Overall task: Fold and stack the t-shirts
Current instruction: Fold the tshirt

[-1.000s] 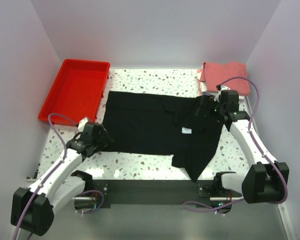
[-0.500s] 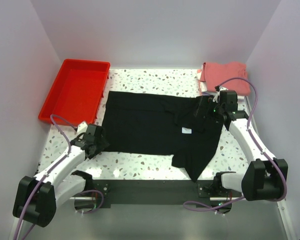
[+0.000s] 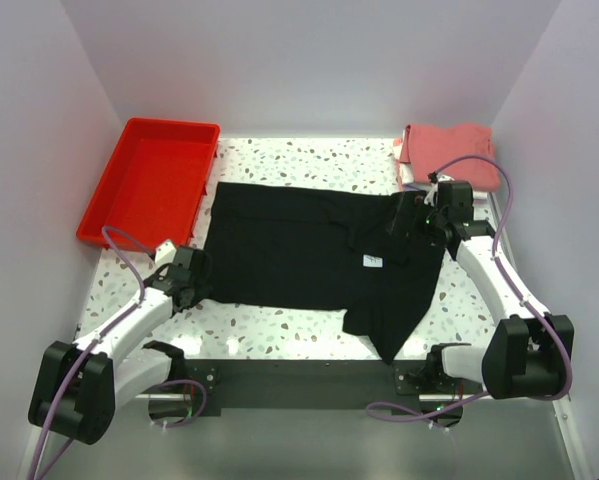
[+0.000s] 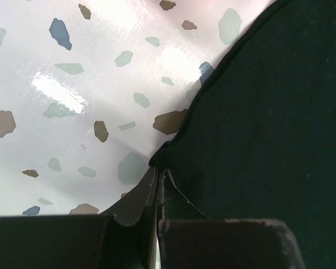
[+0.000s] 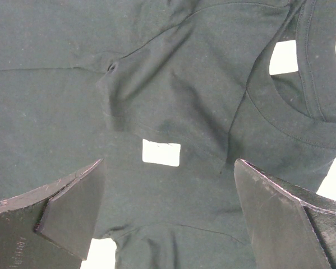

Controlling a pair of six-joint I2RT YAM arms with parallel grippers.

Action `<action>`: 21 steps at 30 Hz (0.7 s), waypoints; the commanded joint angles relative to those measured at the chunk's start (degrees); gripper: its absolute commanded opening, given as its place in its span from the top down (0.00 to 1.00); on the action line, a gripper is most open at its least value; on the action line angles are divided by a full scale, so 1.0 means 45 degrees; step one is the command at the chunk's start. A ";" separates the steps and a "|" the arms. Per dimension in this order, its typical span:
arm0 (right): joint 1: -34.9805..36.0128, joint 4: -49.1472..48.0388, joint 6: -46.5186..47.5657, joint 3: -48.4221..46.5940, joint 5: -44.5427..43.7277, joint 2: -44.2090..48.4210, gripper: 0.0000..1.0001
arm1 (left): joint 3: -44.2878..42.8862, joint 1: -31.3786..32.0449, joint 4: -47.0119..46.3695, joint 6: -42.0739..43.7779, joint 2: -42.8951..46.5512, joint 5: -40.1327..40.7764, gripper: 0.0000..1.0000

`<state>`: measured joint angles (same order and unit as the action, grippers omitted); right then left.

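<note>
A plain black t-shirt [image 3: 299, 250] lies spread across the middle of the table, one sleeve trailing toward the near edge. My left gripper [image 3: 201, 284] sits low at its near-left corner. In the left wrist view the jaws [image 4: 158, 175] are pressed together, with the hem of the black cloth [image 4: 268, 112] pinched between them. My right gripper [image 3: 399, 226] hovers open over the collar. In the right wrist view, its wide-apart fingers [image 5: 169, 166] frame the white patch on the dark cloth [image 5: 173, 84]. A salmon-red t-shirt [image 3: 449, 155] lies folded at the back right.
A red plastic tray [image 3: 149, 180] sits at the back left beside the shirt. White walls close in the left, back and right sides. Speckled tabletop [image 4: 72, 84] shows around the left gripper.
My left gripper went from open to shut on the shirt's near-left corner, and the arm drew in slightly. The right arm barely moved.
</note>
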<state>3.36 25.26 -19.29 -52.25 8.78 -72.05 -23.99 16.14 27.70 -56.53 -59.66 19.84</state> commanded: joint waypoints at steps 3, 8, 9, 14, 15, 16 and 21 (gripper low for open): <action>0.0113 0.0051 0.0028 -0.0010 0.0257 0.0151 0.01 | 0.0155 -0.0071 -0.0277 0.0159 0.0151 -0.0267 1.00; 0.2237 0.1610 0.0438 -0.0263 -0.1731 0.0425 0.01 | -0.0021 -0.0071 -0.0395 0.0512 0.0659 -0.0325 1.00; 0.3325 0.1962 0.0400 -0.0322 -0.1909 0.0425 0.01 | -0.0040 -0.0071 -0.0395 0.0589 0.0718 -0.0345 1.00; 0.6866 0.4053 -0.0828 -0.0187 -0.3256 0.0367 0.02 | -0.0060 -0.0071 -0.0551 0.1019 0.1322 -0.0521 1.00; 0.8012 0.4326 -0.1256 -0.0128 -0.3413 0.0309 0.02 | -0.0041 -0.0071 -0.0551 0.1059 0.1440 -0.0521 1.00; 0.8527 0.4948 -0.1570 0.0027 -0.3550 0.0270 0.02 | -0.0021 -0.0071 -0.0590 0.1098 0.1518 -0.0540 1.00; 1.1240 0.6865 -0.3443 0.0575 -0.4175 0.0074 0.02 | 0.0057 -0.0071 -0.0591 0.1410 0.2007 -0.0638 1.00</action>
<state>49.17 45.91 -26.92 -51.29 -5.43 -71.96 -23.94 16.12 27.20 -52.34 -51.86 17.32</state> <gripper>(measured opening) 0.981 0.018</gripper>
